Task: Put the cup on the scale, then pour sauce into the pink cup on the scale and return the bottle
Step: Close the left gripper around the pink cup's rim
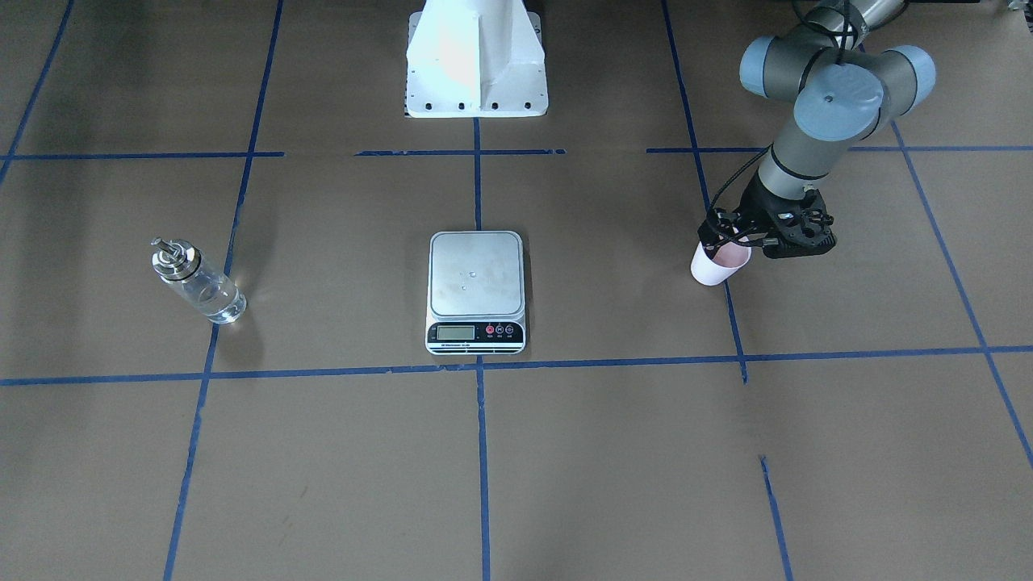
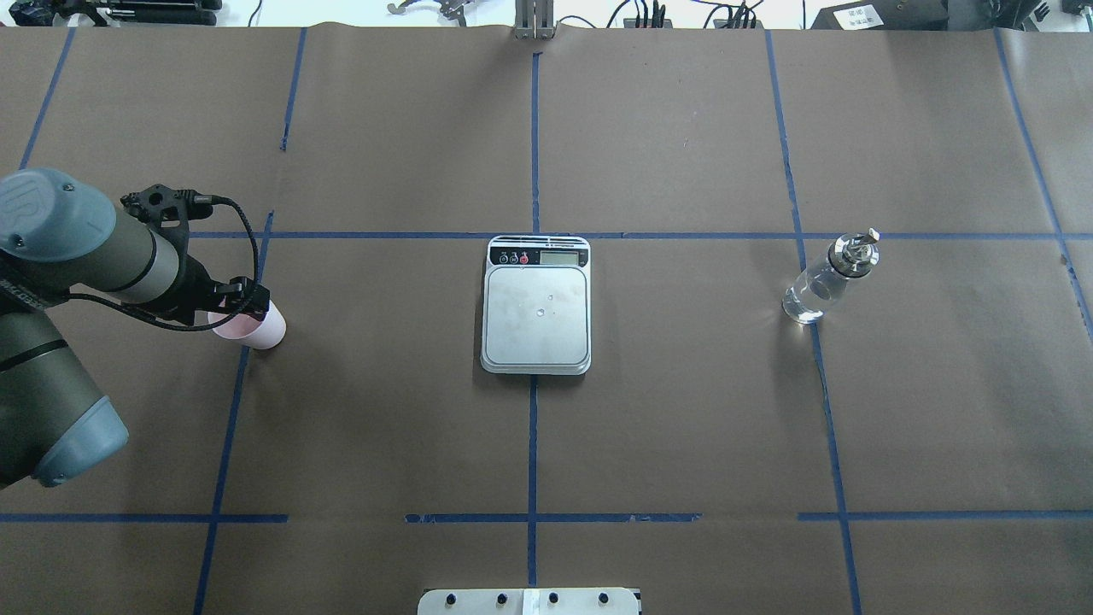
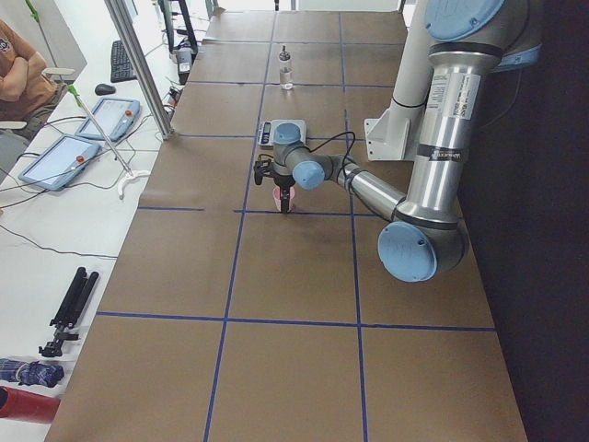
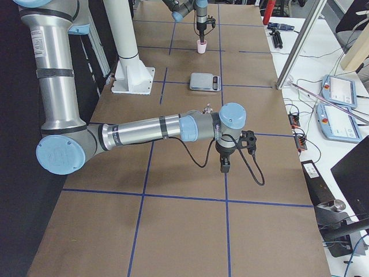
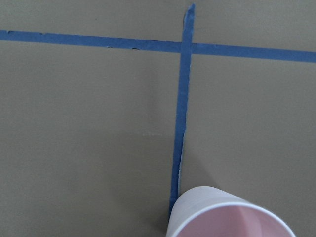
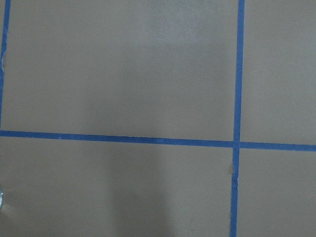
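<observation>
The pink cup [image 1: 713, 269] [image 2: 254, 328] stands upright on the brown paper, well off to my left of the scale [image 1: 475, 278] [image 2: 536, 312]. My left gripper [image 1: 717, 244] [image 2: 246, 303] comes down on the cup's rim at the side facing the scale and is wide open, only starting to close. The left wrist view holds only the cup's rim [image 5: 229, 215] at its bottom edge, with no fingers showing. The clear bottle [image 1: 199, 282] [image 2: 824, 286] stands on the opposite side of the scale. My right gripper [image 4: 223, 166] hangs low over the table, seen only from the side; I cannot tell its state.
The scale's steel platform carries nothing but a few droplets. The white robot base [image 1: 476, 73] stands behind the scale. Blue tape lines [image 1: 480, 452] grid the paper. Tablets [image 3: 69, 157] and a person's arm [image 3: 18, 69] lie beyond the table's far edge.
</observation>
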